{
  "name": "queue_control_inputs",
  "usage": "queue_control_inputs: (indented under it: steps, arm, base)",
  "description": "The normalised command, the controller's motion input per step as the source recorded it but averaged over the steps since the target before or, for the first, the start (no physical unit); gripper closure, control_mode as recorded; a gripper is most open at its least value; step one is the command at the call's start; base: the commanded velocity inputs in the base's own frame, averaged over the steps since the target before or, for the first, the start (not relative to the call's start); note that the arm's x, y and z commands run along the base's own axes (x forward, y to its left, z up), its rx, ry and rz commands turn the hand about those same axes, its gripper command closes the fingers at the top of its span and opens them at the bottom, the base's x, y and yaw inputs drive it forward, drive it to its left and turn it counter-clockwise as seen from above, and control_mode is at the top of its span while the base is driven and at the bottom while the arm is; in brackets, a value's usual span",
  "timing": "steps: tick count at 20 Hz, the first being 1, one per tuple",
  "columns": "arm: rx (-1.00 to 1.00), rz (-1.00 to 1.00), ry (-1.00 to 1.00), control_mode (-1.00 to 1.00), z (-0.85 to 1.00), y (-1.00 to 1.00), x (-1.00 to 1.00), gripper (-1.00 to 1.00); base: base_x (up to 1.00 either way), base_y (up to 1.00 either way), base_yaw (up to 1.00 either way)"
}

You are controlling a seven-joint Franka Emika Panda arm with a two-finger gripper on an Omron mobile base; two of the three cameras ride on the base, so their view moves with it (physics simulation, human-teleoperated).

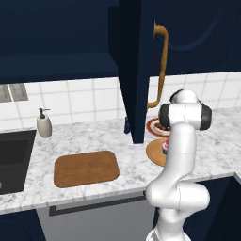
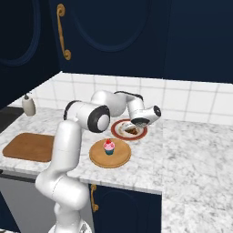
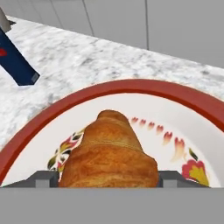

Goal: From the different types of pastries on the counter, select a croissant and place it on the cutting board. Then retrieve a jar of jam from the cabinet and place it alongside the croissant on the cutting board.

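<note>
Hand view places the croissant [image 3: 109,153] at bottom centre, lying on a white plate with a red rim [image 3: 131,87] and floral print; we see a grey finger tip [image 3: 43,179] on each flank of the pastry, so we judge the pincer [image 2: 135,124] set around it, though whether the tips press the crust we cannot tell, since the lower croissant is cut off. From the right base view the pincer sits low over that plate on the marble worktop [image 2: 191,150], the arm reaching forward and down, a posture we read as the pick-up step. Just in front stands the cupcake [image 2: 108,146] on a round wooden plate [image 2: 98,159], left aside as the wrong pastry. The cutting board [image 1: 86,168] lies bare, well apart to the left, awaiting the croissant. Above, the navy cabinet [image 1: 136,70] door stands open with its brass handle [image 1: 162,66]; its interior is partly hidden, and no jam jar can be made out. A soap dispenser [image 1: 44,124] stands near the dark sink [image 1: 14,155].
</note>
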Motion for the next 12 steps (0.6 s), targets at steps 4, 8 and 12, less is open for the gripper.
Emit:
queue_control_inputs:
  steps: [4, 8, 12]
  arm:
    - [0.00, 0.00, -0.10, -1.00, 0.65, 0.00, -0.35, 1.00]
    - [0.00, 0.00, -0.13, -1.00, 0.48, 0.15, -0.66, 1.00]
    - [-0.01, 0.00, -0.14, -1.00, 0.44, 0.41, -0.60, 1.00]
  base:
    - [0.00, 0.00, 0.00]
    - [0.00, 0.00, 0.00]
    - [0.00, 0.00, 0.00]
